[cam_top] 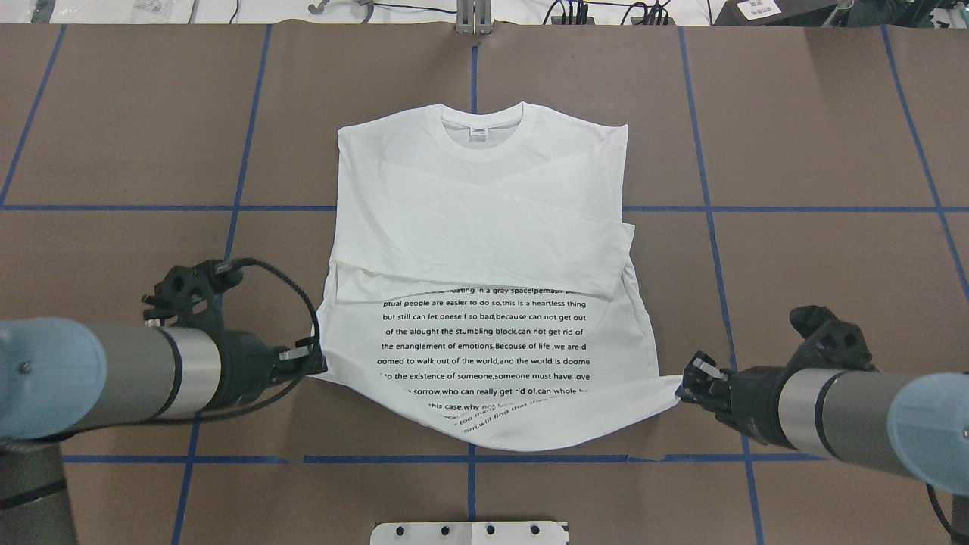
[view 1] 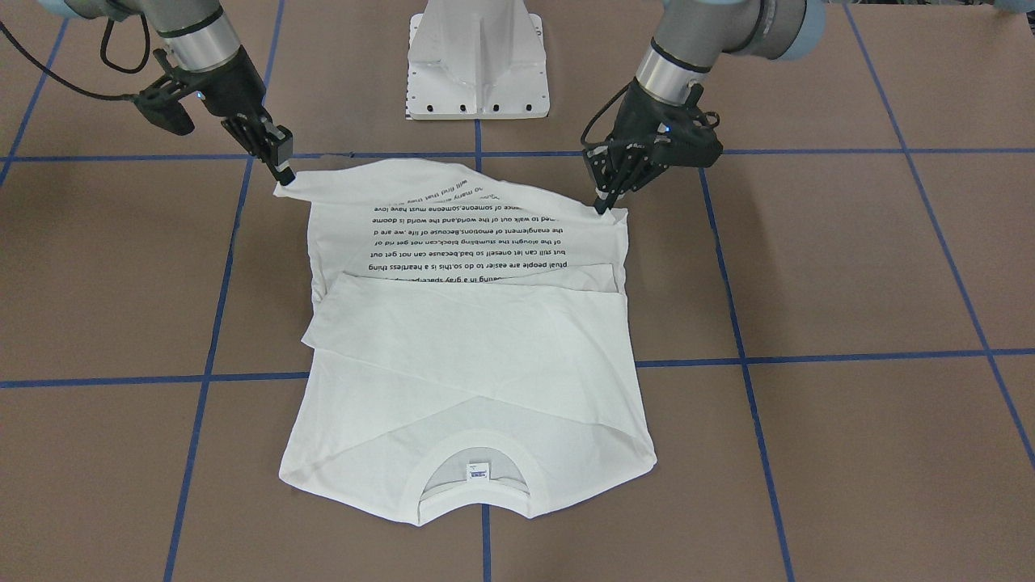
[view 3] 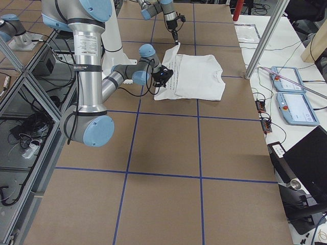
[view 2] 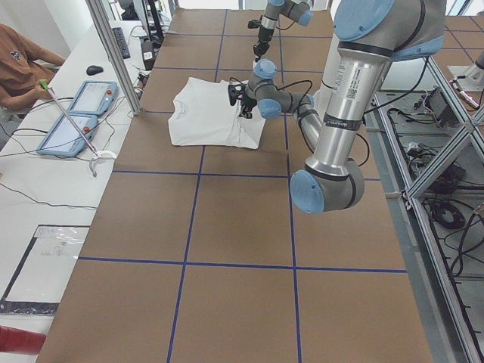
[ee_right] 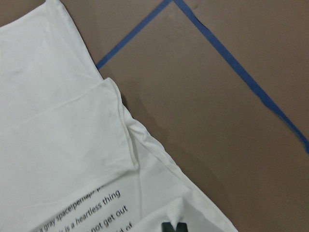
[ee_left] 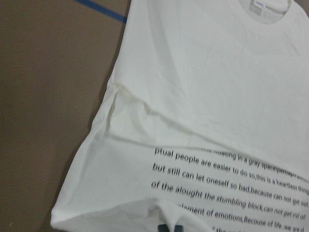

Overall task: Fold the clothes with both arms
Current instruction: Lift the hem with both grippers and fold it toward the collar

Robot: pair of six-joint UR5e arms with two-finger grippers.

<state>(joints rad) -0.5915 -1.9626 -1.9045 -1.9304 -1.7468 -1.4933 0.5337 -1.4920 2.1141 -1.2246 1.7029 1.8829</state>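
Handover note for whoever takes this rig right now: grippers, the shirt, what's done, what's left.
Left gripper: shut on one hem corner of the T-shirt.
Right gripper: shut on the other hem corner.
The T-shirt lies text side up, with its collar away from the robot.
Done: sleeves folded across the chest.
Left: probably carry the hem to the collar, then release.

A brown tabletop (cam_top: 795, 136) carries a grid of blue tape lines (cam_top: 113, 207). A white pedestal stand (view 1: 479, 61) sits at its edge. On a white side tabletop (view 2: 45, 189) lie two blue-rimmed tablets (view 2: 93, 97) and a mouse (view 2: 94, 70), with a person in an orange top (view 2: 19, 60) seated there.
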